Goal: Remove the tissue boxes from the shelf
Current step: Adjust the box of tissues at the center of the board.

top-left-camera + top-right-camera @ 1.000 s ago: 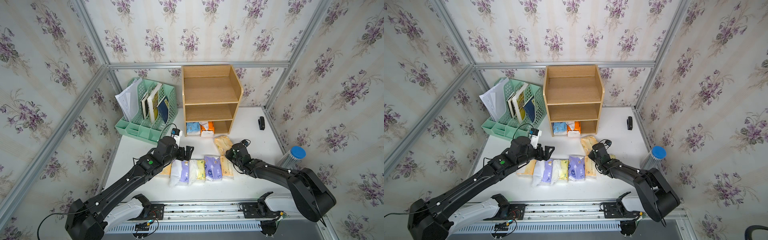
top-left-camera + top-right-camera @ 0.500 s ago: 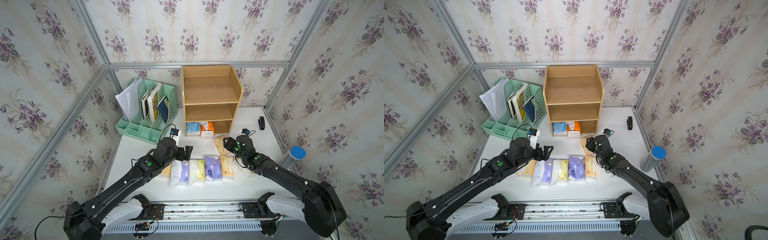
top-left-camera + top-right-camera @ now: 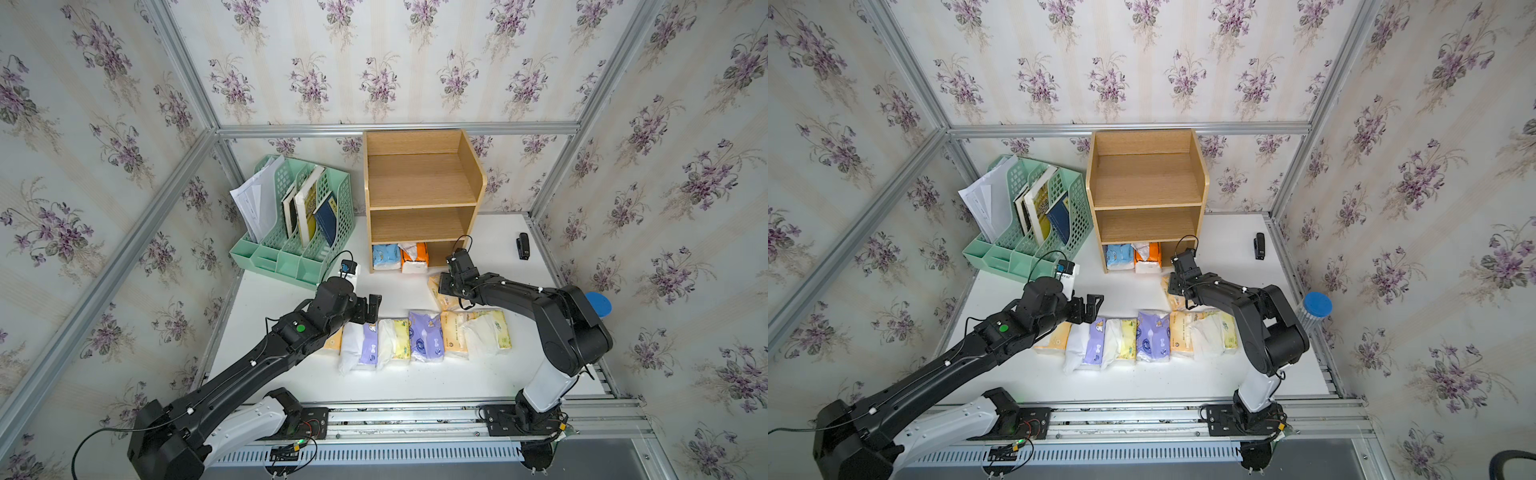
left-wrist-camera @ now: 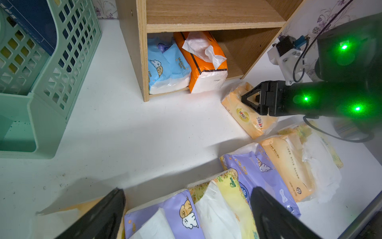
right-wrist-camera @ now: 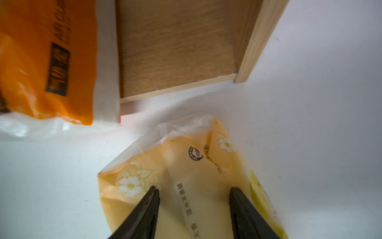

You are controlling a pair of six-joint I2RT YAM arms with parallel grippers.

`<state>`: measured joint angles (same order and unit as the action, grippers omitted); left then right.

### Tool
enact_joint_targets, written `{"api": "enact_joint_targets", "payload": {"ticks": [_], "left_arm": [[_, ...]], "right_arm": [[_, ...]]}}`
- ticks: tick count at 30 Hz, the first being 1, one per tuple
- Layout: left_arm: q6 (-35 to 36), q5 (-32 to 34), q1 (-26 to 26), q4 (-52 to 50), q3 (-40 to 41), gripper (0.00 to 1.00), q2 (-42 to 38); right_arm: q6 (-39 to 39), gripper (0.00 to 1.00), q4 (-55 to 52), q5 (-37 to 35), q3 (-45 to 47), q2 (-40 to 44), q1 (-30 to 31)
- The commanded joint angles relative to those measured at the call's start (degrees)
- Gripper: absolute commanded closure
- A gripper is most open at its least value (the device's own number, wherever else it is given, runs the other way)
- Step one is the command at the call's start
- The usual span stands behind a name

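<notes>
Both top views, front row: six tissue boxes [image 3: 422,338] lie side by side on the white table [image 3: 291,374], well apart from the shelf [image 3: 419,183]; counted as removed.
Left gripper [image 3: 371,309]: hovers over the left end of that row, fingers spread wide, nothing between them. The arm stretches low and forward from its base on the rail.
Seventh box: yellow pack [image 5: 186,157], flat on the table just in front of the shelf's right side and outside it; slanted, not lined up with the row.
Right gripper [image 5: 193,189]: over the yellow pack, pointing toward the shelf, fingers apart with the wrapper showing between them. No clamp is seen; whether the tips touch the wrapper cannot be told. The arm is folded at the elbow, forearm low over the right end of the row.
Shelf, upper tiers: top and middle bare.
Shelf, bottom tier: light blue pack [image 3: 385,256] at left; orange pack [image 3: 415,257] touching it, white tissue pulled from its top; the right part is bare.
Progress: judged seven of nine out, two left, both in the bottom tier.
Likely next: the right gripper adjusts the yellow pack toward the row.
</notes>
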<state>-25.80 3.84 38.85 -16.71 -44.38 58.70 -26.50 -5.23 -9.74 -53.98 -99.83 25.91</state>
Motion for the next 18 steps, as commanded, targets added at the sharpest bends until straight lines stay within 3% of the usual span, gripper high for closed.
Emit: {"api": "enact_joint_targets", "payload": {"ticks": [1, 9, 18], "left_arm": [[0.41, -0.68, 0.00, 1.24, -1.25, 0.01, 1.55], [-0.35, -2.08, 0.13, 2.30, -1.63, 0.01, 2.93], [0.52, -0.77, 0.14, 1.59, -1.60, 0.01, 2.20]], "right_arm": [[-0.01, 0.46, -0.83, -0.65, 1.74, 0.36, 0.00], [-2.69, 0.57, -2.47, -2.85, 6.93, 4.50, -0.04], [-7.47, 0.50, -0.02, 0.37, 11.60, 17.18, -0.05]]}}
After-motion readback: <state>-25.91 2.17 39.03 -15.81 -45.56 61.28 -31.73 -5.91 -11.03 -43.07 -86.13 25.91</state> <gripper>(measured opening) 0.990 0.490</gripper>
